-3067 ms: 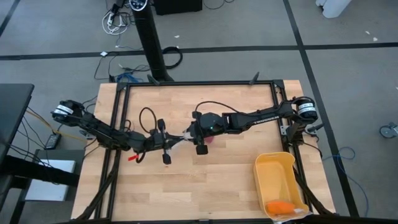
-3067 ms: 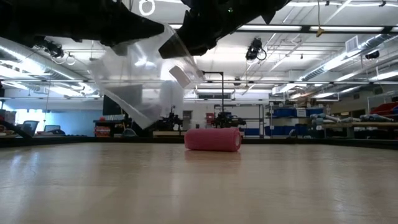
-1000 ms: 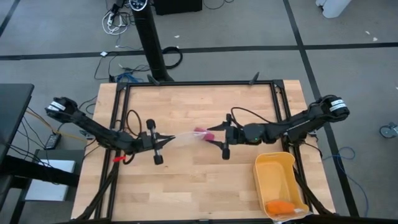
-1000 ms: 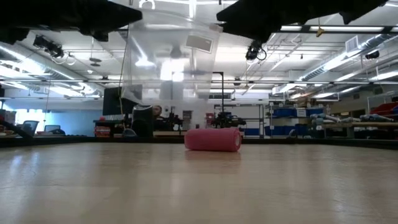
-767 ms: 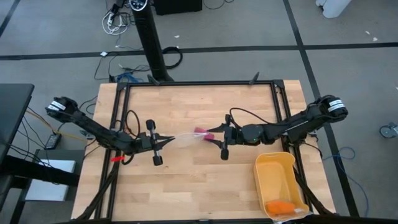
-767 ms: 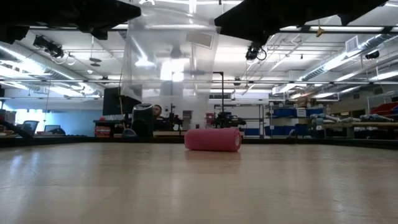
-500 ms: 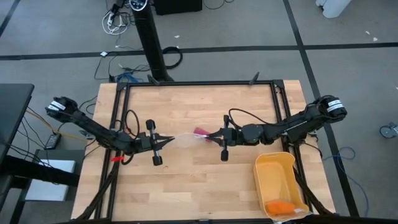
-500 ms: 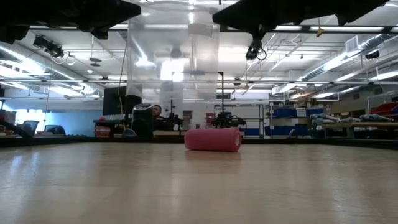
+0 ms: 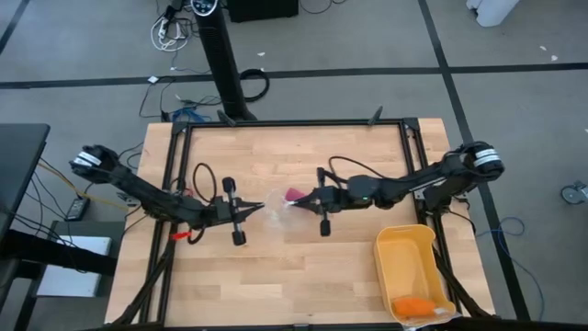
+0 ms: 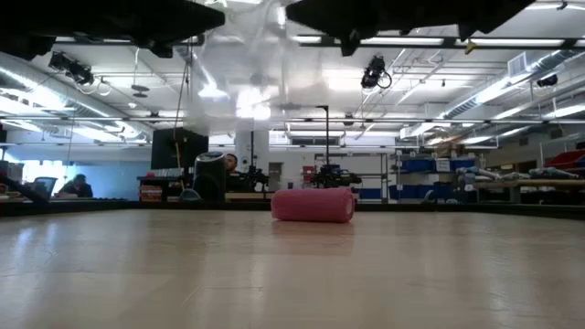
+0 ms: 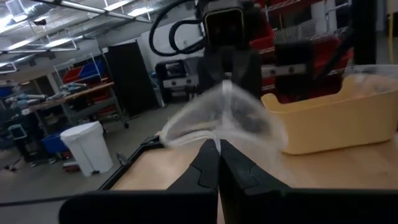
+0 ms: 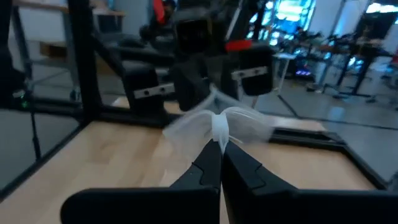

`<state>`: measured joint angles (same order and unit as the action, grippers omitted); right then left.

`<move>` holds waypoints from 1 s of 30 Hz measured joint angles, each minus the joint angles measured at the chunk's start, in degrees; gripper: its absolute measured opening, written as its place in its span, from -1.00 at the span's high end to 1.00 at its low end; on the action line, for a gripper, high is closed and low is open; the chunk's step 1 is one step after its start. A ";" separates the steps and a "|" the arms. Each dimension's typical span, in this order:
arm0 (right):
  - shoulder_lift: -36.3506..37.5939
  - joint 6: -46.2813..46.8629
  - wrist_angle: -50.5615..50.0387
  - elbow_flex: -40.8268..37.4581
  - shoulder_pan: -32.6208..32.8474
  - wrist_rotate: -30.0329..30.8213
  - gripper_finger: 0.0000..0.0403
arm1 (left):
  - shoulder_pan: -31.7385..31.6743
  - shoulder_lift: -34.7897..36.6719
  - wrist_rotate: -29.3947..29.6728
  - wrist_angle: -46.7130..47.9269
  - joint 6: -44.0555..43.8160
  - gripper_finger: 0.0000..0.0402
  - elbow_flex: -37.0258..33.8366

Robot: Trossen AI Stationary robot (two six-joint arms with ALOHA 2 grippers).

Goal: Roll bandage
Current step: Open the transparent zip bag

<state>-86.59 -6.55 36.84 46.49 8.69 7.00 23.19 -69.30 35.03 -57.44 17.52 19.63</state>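
Observation:
The bandage [image 9: 294,194] is a rolled pink cylinder lying on its side on the wooden table [image 9: 276,276], also plain in the low view [image 10: 313,205]. Just near of it and above the table hangs a clear crinkled plastic bag [image 9: 276,210], bunched up between both grippers. My left gripper [image 9: 260,208] is shut on the bag's left end. My right gripper [image 9: 292,204] is shut on its right end. Neither gripper touches the bandage. My left gripper pinches the bag's left edge [image 11: 214,134] between its two fingers, coming level from the table's left. The bag is lifted clear of the table and bulges slack beyond the fingertips. My right gripper pinches a gathered fold of the bag's right edge [image 12: 219,132] between its two fingers, coming level from the table's right. The bag spreads crumpled beyond the fingertips, clear of the table.
A yellow bin [image 9: 409,267] stands at the near right corner with a small orange object [image 9: 413,305] inside. A black frame [image 9: 294,124] runs along the table's edges. Bare wood lies near of the grippers.
My right gripper has shut on the bag's right edge and gone toward the table's left, closer to my left gripper, which came slightly right. The bag, spread out flat a second ago, has crumpled into a slack bunch between them. The bandage has stayed still.

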 joint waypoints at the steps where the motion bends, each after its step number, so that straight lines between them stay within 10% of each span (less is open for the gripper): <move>1: -1.36 -0.12 -1.10 1.30 -0.20 -0.11 0.99 | -0.31 -0.63 -0.13 -0.01 0.00 1.00 0.49; 20: -8.46 -2.61 -11.43 11.81 -1.77 -1.68 1.00 | -1.82 -2.33 -3.61 1.15 -1.51 1.00 2.04; 30: -7.90 -0.06 -21.12 11.80 -0.24 7.34 0.75 | -1.84 -2.32 7.78 9.77 0.09 1.00 1.88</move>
<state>-94.49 -6.61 15.72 58.28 8.45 14.35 21.34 -71.63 42.81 -47.67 17.61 21.51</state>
